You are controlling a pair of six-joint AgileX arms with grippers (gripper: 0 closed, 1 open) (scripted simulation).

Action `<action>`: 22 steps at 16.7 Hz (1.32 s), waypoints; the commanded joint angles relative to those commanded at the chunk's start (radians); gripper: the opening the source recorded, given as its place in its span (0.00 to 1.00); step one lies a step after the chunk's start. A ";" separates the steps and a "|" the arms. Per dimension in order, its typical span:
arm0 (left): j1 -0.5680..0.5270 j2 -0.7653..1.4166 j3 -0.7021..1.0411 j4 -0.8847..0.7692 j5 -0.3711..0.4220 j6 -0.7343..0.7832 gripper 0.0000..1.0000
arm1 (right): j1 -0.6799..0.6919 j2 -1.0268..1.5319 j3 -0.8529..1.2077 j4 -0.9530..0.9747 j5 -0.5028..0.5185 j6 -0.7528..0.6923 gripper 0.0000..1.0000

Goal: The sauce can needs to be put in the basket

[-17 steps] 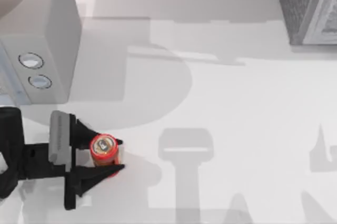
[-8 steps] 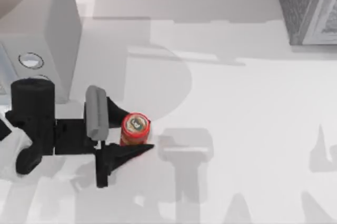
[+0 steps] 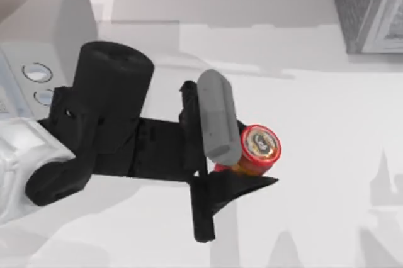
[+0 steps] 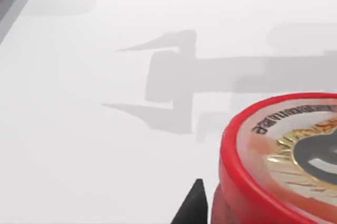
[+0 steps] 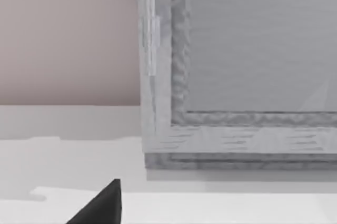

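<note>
The sauce can point(image 3: 259, 148), red with a yellow-orange band and a silvery top, hangs above the table between the black fingers of my left gripper point(image 3: 255, 158), which is shut on it. It is tilted a little. In the left wrist view the sauce can's red rim and marked top point(image 4: 287, 155) loom close, beside one dark fingertip point(image 4: 194, 205). The basket point(image 3: 368, 7), grey and woven, stands at the table's back right corner, well apart from the can. The right wrist view faces the basket's wall point(image 5: 237, 77), with a dark tip of my right gripper point(image 5: 102, 205) low in that picture.
A pale grey box-shaped appliance point(image 3: 44, 41) with two round knobs point(image 3: 36, 72) stands at the back left, partly behind my left arm. The white table point(image 3: 315, 92) stretches between the can and the basket, crossed by arm shadows.
My left gripper has risen off the table with the sauce can in it. It has carried the can rightward, from the front left toward the middle.
</note>
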State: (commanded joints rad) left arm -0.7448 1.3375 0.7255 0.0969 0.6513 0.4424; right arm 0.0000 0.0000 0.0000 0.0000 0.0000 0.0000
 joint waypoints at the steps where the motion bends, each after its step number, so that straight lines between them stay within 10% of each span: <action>1: -0.052 -0.082 0.025 -0.089 -0.054 -0.023 0.00 | 0.000 0.000 0.000 0.000 0.000 0.000 1.00; 22: -1.037 -1.600 0.365 -1.619 -0.876 -0.434 0.00 | 0.000 0.000 0.000 0.000 0.000 0.000 1.00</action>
State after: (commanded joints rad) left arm -1.7815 -0.2627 1.0901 -1.5219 -0.2245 0.0081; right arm 0.0000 0.0000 0.0000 0.0000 0.0000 0.0000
